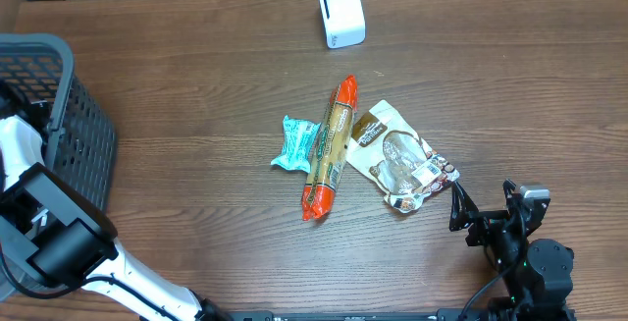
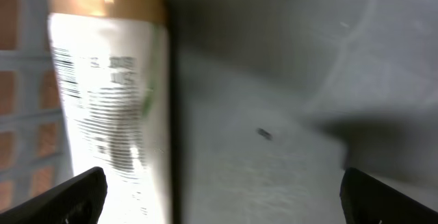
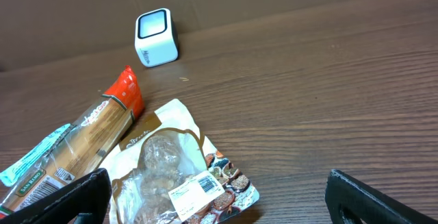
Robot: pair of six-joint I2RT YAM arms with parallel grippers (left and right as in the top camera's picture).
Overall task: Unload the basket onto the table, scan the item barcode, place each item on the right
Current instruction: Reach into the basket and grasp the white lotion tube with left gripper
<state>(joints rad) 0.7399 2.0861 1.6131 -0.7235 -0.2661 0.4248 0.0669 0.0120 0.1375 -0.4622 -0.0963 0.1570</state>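
Note:
A clear bag of brown baked pieces [image 1: 400, 157] lies right of centre with its white barcode label [image 3: 198, 188] facing up. An orange-ended spaghetti pack [image 1: 330, 149] and a teal packet [image 1: 295, 143] lie to its left. The white scanner [image 1: 341, 14] stands at the back. My right gripper [image 3: 219, 203] is open just in front of the bag, holding nothing. My left gripper [image 2: 219, 196] is open over a blurred white printed package [image 2: 109, 101], with nothing between its fingers. In the overhead view both arms show, the left one beside the basket.
A dark mesh basket [image 1: 59, 105] stands at the left edge of the wooden table [image 1: 196, 115]. Its mesh [image 2: 20, 80] shows at the left of the left wrist view. The right arm's gripper [image 1: 535, 267] sits at the front right.

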